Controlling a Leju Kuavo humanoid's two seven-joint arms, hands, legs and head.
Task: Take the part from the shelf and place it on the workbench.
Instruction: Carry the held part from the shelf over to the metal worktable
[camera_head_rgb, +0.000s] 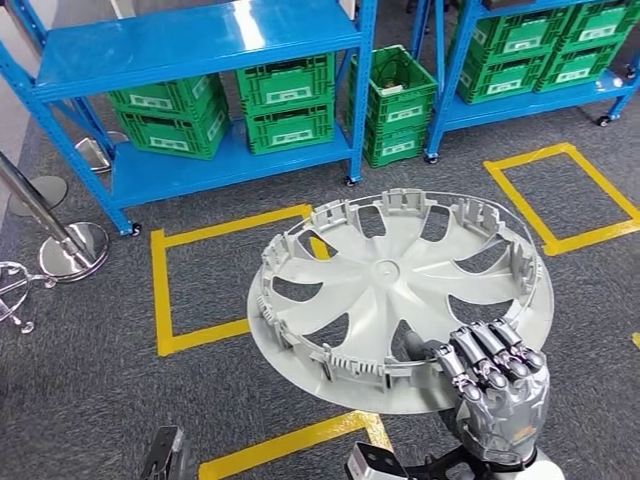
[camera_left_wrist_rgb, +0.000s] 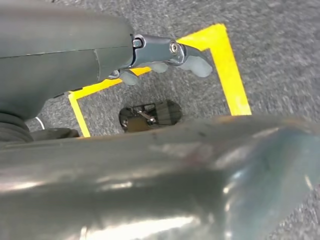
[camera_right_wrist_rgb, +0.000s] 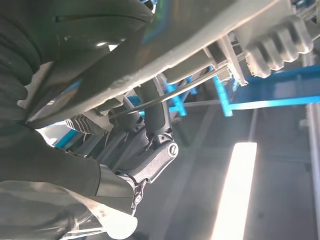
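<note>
The part is a large silver-grey wheel cover (camera_head_rgb: 392, 290), seen from its ribbed inner side and held roughly flat above the floor in the head view. My right hand (camera_head_rgb: 494, 385) grips its near right rim, fingers curled over the edge. In the right wrist view the same hand (camera_right_wrist_rgb: 151, 160) wraps around the cover's rim (camera_right_wrist_rgb: 211, 25), with the clips and wire ring close by. My left hand (camera_left_wrist_rgb: 166, 50) hangs over the grey carpet with a finger stretched out and nothing in it.
A blue shelf (camera_head_rgb: 196, 40) with green crates (camera_head_rgb: 287, 100) stands ahead, with a second shelf (camera_head_rgb: 528, 95) at the right and a crate stack (camera_head_rgb: 392, 105) between them. Yellow tape squares (camera_head_rgb: 162, 290) mark the carpet. Chrome post bases (camera_head_rgb: 72, 250) stand at the left.
</note>
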